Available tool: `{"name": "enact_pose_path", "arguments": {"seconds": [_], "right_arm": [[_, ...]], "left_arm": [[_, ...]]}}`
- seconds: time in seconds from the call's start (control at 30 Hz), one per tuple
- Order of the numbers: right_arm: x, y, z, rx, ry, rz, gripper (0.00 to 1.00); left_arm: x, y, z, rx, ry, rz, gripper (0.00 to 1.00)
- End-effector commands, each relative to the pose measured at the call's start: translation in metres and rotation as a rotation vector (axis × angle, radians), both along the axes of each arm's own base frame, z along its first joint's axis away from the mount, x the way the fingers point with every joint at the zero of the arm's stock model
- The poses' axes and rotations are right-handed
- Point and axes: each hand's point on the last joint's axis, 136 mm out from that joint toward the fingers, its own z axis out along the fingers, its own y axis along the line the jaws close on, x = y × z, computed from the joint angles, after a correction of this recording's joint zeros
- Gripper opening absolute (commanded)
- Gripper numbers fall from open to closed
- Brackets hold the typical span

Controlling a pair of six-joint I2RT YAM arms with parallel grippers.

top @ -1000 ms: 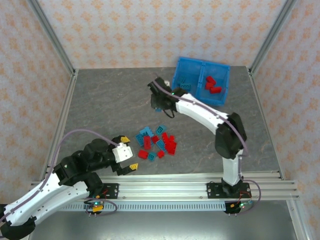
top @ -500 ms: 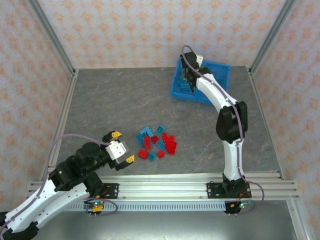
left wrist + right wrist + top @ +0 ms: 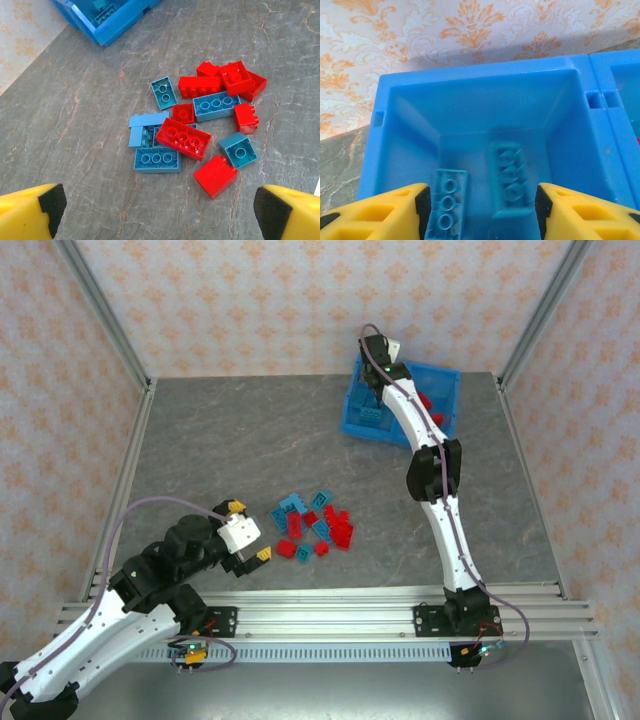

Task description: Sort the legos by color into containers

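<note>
The blue bin stands at the far side of the grey table, and everything else is placed from it. The right gripper hangs directly above the bin's left compartment, its yellow fingers spread apart with nothing pinched between them. On that compartment's floor lie two light blue bricks. One is sharp and flat, underside up, near the left wall. The second is just beside it and blurred (whether it rests or moves I cannot tell). The right compartment, across the divider, holds a few red bricks. The remaining legos lie in a loose heap well apart from the bin, on its near side, red and light blue mixed, several touching or overlapping. The left gripper hovers to the left of the heap, farther again from the bin. Its fingers are opened wide and hold nothing, and the heap shows between them in the wrist view
</note>
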Motion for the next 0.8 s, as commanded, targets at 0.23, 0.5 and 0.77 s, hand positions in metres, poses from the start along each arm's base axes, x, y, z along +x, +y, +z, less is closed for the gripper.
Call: {"name": "enact_pose_path", "arguments": {"seconds": [0.23, 0.5, 0.77], "right_arm": [[-0.080, 0.020, 0.105, 0.155, 0.021, 0.174, 0.62], [-0.237, 0.037, 0.128, 0.296, 0.126, 0.469, 0.77], [-0.411, 0.021, 0.074, 0.434, 0.439, 0.657, 0.98]], "left_arm": [[0.034, 0.013, 0.023, -0.169, 0.033, 0.284, 1.00], [0.071, -0.001, 0.018, -0.437, 0.357, 0.684, 1.00], [0.070, -0.022, -0.048, -0.392, 0.674, 0.906, 0.99]]}}
